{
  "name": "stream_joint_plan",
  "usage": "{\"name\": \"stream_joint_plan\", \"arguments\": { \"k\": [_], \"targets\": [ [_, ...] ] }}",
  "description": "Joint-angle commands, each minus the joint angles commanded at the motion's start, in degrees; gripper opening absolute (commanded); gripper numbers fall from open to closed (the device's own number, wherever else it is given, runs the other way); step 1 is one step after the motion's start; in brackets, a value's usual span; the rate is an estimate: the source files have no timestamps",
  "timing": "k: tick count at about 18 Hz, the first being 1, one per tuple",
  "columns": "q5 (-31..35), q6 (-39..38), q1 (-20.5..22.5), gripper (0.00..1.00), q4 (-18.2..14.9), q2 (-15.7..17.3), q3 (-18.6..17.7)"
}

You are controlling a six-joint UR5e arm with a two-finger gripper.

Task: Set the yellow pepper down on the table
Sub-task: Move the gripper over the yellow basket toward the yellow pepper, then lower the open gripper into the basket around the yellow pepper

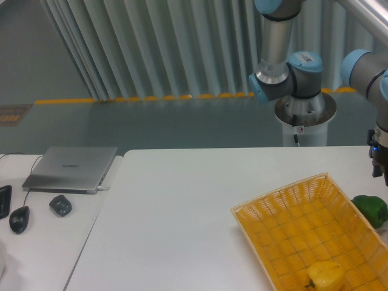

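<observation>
Yellow and glossy, the yellow pepper (325, 276) lies inside the woven basket (285, 212), near its front end at the lower edge of the view. The basket is orange-yellow and sits slantwise on the right part of the white bench (182, 206). Just outside the basket's right rim rests a green pepper (371, 209), touching or nearly touching the weave.

At the far right edge, the dark claw (379, 159) hangs above the bench, up and to the right of the green pepper and well apart from the yellow one. It is cut off by the frame, so I cannot tell whether its fingers are apart or together. The grey-and-blue arm (285, 66) rises behind the bench from a round base.

On a second, lower surface to the left lie a closed silver laptop (71, 168), a black mouse (19, 219) and a small dark object (60, 205).
</observation>
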Motion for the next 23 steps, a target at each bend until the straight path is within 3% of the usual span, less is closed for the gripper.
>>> {"name": "stream_joint_plan", "arguments": {
  "k": [5, 9, 17, 21, 23],
  "targets": [
    [0.44, -0.09, -1.05, 1.00, 0.17, 0.44, -0.53],
    [0.09, -1.31, -2.55, 1.00, 3.33, 0.53, -1.66],
    [0.00, -32.57, -7.29, 1.00, 15.45, -0.88, -2.81],
    [0.00, -31.74, -8.35, 1.00, 16.26, -1.76, -2.64],
    [-1.05, -32.77, -9.66, 1.00, 16.26, -4.03, -1.33]
  ]
}}
